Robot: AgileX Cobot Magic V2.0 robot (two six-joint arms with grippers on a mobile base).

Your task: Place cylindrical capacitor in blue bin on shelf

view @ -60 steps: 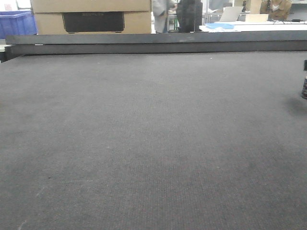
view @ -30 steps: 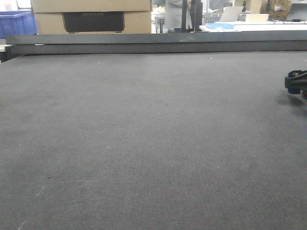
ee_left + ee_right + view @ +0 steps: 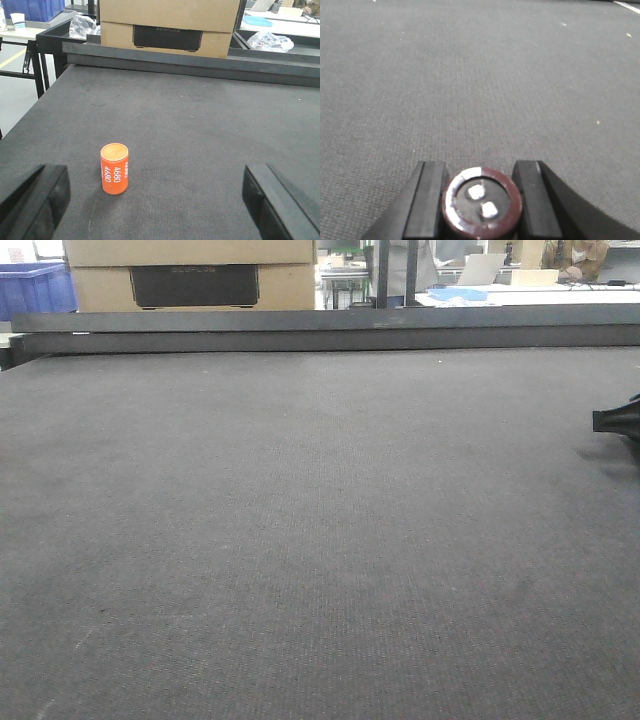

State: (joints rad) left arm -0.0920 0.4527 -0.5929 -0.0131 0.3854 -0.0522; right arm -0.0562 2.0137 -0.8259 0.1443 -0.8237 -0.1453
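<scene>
The cylindrical capacitor shows end-on in the right wrist view: a dark maroon-rimmed round top with two pale terminals. My right gripper is shut on it, one black finger pressed to each side, low over the grey mat. In the front view only a black tip of the right gripper pokes in at the right edge, and the capacitor is hidden there. My left gripper hangs wide open above the mat, holding nothing. The blue bin shows at the top left of the front view.
An orange cylinder marked 4680 stands upright on the mat, just ahead of the left gripper's left finger. A raised black rail bounds the far edge. Beyond it stand cardboard boxes and the blue bin.
A second ago the capacitor showed at the right edge of the front view, with the right gripper's black finger already at it. Now only the gripper's black tip shows there.
</scene>
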